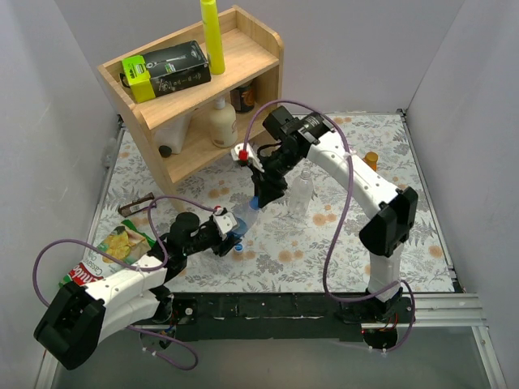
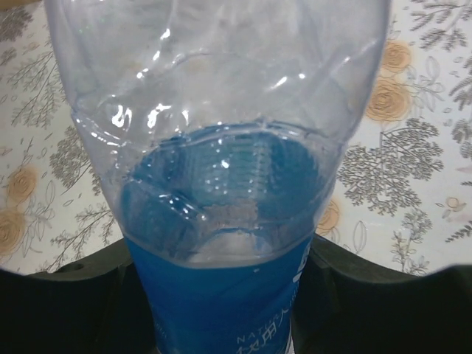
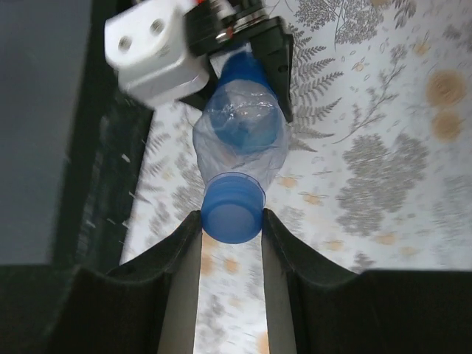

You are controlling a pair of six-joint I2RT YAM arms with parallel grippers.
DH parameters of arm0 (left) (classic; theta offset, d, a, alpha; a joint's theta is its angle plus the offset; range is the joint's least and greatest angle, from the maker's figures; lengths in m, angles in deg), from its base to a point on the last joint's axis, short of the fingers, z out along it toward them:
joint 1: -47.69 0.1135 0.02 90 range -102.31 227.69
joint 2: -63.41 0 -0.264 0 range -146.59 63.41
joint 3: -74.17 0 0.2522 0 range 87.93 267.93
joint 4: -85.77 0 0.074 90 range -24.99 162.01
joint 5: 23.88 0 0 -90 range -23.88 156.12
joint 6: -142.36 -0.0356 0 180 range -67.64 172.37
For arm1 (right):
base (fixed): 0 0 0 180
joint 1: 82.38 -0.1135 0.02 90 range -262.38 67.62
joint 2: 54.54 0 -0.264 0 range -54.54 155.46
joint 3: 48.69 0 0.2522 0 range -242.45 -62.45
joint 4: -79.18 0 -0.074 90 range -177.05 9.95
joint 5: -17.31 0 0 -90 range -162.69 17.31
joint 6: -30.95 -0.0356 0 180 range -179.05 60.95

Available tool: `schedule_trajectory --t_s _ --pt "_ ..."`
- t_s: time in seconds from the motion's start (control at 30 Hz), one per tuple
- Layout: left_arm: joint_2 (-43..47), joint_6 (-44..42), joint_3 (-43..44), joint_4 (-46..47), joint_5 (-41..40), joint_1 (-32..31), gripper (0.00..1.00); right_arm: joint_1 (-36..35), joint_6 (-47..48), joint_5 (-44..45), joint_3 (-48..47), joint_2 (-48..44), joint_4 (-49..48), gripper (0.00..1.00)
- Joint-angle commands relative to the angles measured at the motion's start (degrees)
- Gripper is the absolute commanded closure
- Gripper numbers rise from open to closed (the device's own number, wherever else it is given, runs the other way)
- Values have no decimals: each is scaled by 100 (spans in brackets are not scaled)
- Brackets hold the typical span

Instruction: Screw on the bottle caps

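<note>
The clear bottle with the blue label [image 1: 246, 217] lies tilted above the table, neck pointing away from the arm bases. My left gripper [image 1: 229, 229] is shut on its labelled body [image 2: 221, 184], the dark fingers [image 2: 369, 295] pressing both sides. The blue cap [image 3: 233, 209] sits on the bottle's neck, and my right gripper [image 3: 231, 221] is shut on it, both pads touching its sides. In the top view the right gripper [image 1: 261, 198] reaches down at the neck. A clear unlabelled bottle [image 1: 302, 188] stands just right of it. An orange bottle [image 1: 371, 160] shows behind the right arm.
A wooden shelf [image 1: 259, 61] stands at the back left with a yellow tube [image 1: 212, 36], a green-and-black box [image 1: 166, 70] and a cream lotion bottle [image 1: 220, 121]. A snack bag [image 1: 113, 251] lies at the left edge. White walls close in both sides.
</note>
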Motion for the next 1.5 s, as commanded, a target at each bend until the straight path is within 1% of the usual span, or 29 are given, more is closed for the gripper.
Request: schedule_trajectory --t_s 0.0,0.03,0.07,0.13,0.2,0.27,0.3,0.33,0.37,0.4,0.43,0.47,0.5,0.53,0.57,0.6,0.63,0.67,0.7,0.73,0.77,0.8,0.87,0.9,0.93,1.0,1.17,1.3,1.47 --pt "-20 -16 250 1211 -545 -85 100 278 -3052 -1050 -578 843 -60 82" --pt "-47 11 267 1229 -729 -85 100 375 -3591 -1286 -509 923 -182 83" --pt "-47 37 276 1255 -827 -85 100 375 -3875 -1271 -125 837 -505 82" --pt "-109 37 303 1194 -993 -85 100 376 -3974 -1324 -25 827 -526 82" --pt "-126 55 312 1019 -1065 -85 100 384 -3983 -1219 -226 906 -430 76" --pt "-109 46 285 783 -1100 -85 100 463 -3774 -1078 -516 932 -359 64" --pt "-109 29 285 659 -1056 -85 100 524 -3624 -1043 -865 924 -272 52" --pt "-100 2 285 527 -1021 -85 100 699 -3344 -869 -1034 898 -254 36" --pt "-74 -50 285 265 -873 -85 100 796 -3194 -789 -1149 767 -262 28" --pt "-65 -112 285 106 -750 -85 100 902 -3053 -779 -1228 661 -367 17" --pt "-74 -234 303 -96 -592 -85 100 1112 -2912 -857 -1177 529 -472 12" --pt "-91 -470 355 -524 -251 -85 100 1183 -2728 -902 -1081 189 -586 10" --pt "-91 -577 382 -729 -108 -85 100 1219 -2587 -928 -940 -6 -753 10" --pt "-100 -700 417 -940 41 -85 100 1219 -2403 -946 -582 -217 -902 9" --pt "-100 -788 461 -1220 121 -77 100 1176 -1801 -1076 -387 -593 -939 9" --pt "-74 -859 522 -1328 304 -77 100 1114 -1412 -1087 -211 -771 -904 10" --pt "-56 -964 583 -1459 445 -59 100 905 -903 -939 139 -921 -799 11" --pt "-47 -1069 636 -1782 586 -50 100 738 -150 -781 333 -1200 -372 13" --pt "-47 -1218 759 -1916 892 -42 100 571 893 -596 614 -1351 -272 19" --pt "-56 -1281 821 -2031 1000 -41 100 412 1321 -394 886 -1509 -262 22" --pt "-74 -1307 874 -2188 1114 -41 100 176 1578 -105 1498 -1859 -515 24" --pt "-82 -1316 926 -2242 1176 -41 100 104 1850 -7 1791 -2036 -769 26" --pt "-100 -1386 1084 -2400 1369 -33 100 -90 2071 248 2493 -2475 -1183 27" --pt "-100 -1387 1111 -2418 1405 -33 100 -160 2229 319 2654 -2582 -1463 27" --pt "-74 -1369 1190 -2436 1440 -33 100 -256 2466 398 2786 -2661 -1518 27" --pt "-56 -1369 1243 -2506 1466 -33 100 -319 2625 442 2945 -2768 -1598 28" --pt "14 -1466 1314 -2594 1563 -33 100 -424 2670 478 2998 -2750 -1695 32" --pt "5 -1457 1340 -2594 1572 -33 100 -459 2661 495 3025 -2741 -1800 39" --pt "-3 -1369 1322 -2498 1572 -33 100 -486 2951 399 2972 -2706 -1547 45"
